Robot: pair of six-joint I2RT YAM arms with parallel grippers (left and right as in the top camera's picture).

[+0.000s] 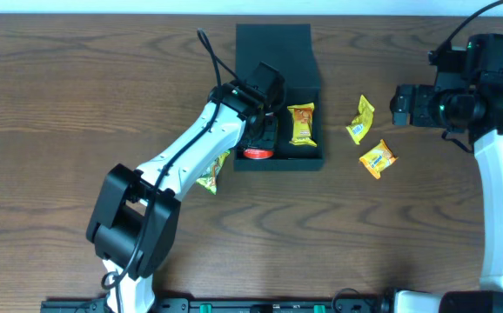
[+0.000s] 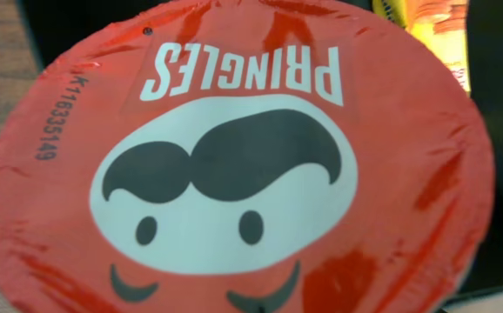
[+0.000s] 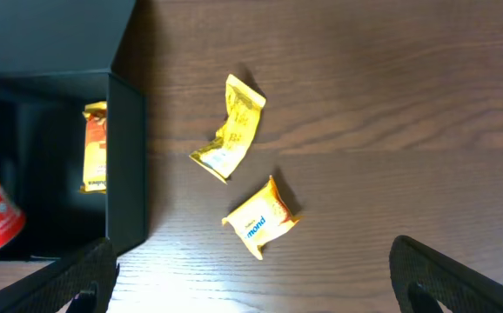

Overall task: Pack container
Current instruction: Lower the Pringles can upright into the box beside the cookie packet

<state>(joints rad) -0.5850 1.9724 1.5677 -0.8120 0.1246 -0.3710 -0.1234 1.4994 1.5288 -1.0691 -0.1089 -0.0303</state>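
The dark teal container [image 1: 308,158] stands at the table's top middle with its flap lid [image 1: 273,43] open at the back. An orange snack packet [image 1: 302,123] lies inside on the right. My left gripper [image 1: 260,135] reaches into the left half and holds the red Pringles can [image 1: 256,153] tilted. The can's lid [image 2: 234,165] fills the left wrist view and hides the fingers. My right gripper [image 1: 404,104] is open and empty; its fingers [image 3: 251,278] are spread wide over the wood to the right of the container [image 3: 125,165].
Two yellow snack packets [image 1: 360,119] [image 1: 377,159] lie on the wood right of the container; they also show in the right wrist view [image 3: 230,130] [image 3: 260,217]. Another yellow packet [image 1: 210,174] lies partly under my left arm, left of the container.
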